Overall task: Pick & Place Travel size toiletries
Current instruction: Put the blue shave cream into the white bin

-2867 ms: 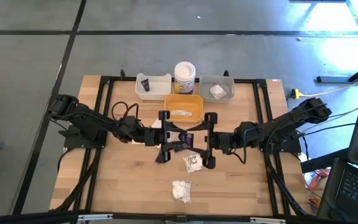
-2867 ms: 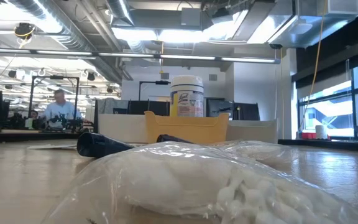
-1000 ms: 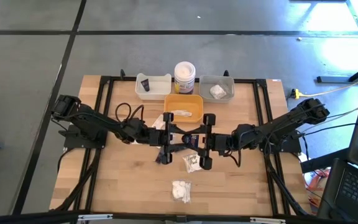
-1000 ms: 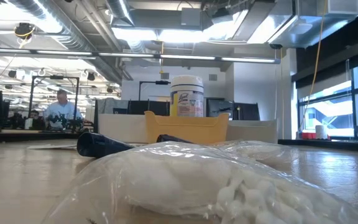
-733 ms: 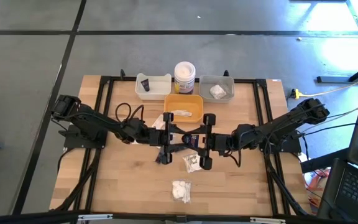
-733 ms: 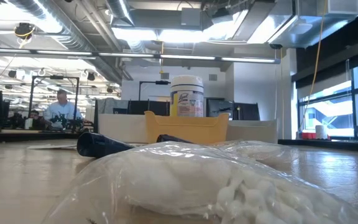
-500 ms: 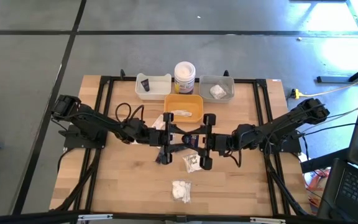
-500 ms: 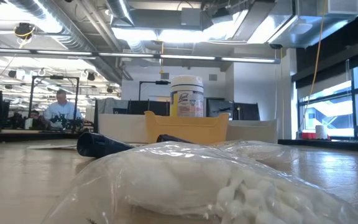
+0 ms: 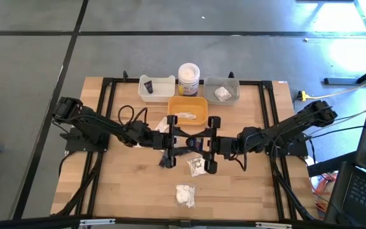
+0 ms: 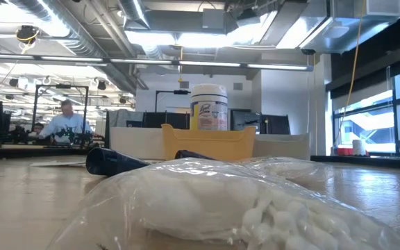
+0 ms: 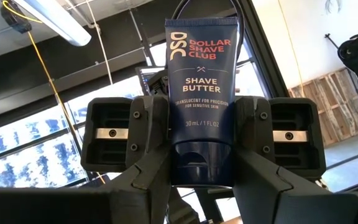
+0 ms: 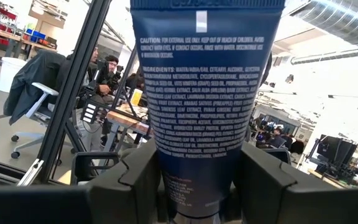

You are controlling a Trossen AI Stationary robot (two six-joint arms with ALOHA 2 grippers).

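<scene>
Left gripper [image 11: 201, 186] and right gripper [image 12: 197, 193] each clamped a dark tube [image 11: 201, 93]; trays [image 9: 188, 108] partly filled, two wrapped fluffy packets [image 9: 185, 194] remained on the tabletop [image 9: 126, 184].

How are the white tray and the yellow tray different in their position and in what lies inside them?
The white tray stands at the far edge of the table, left of the jar; the yellow tray sits nearer the middle, in front of the jar. The white tray holds a small dark tube; the yellow tray holds a flat pale sachet. Both are open rectangular trays with one item inside.
</scene>
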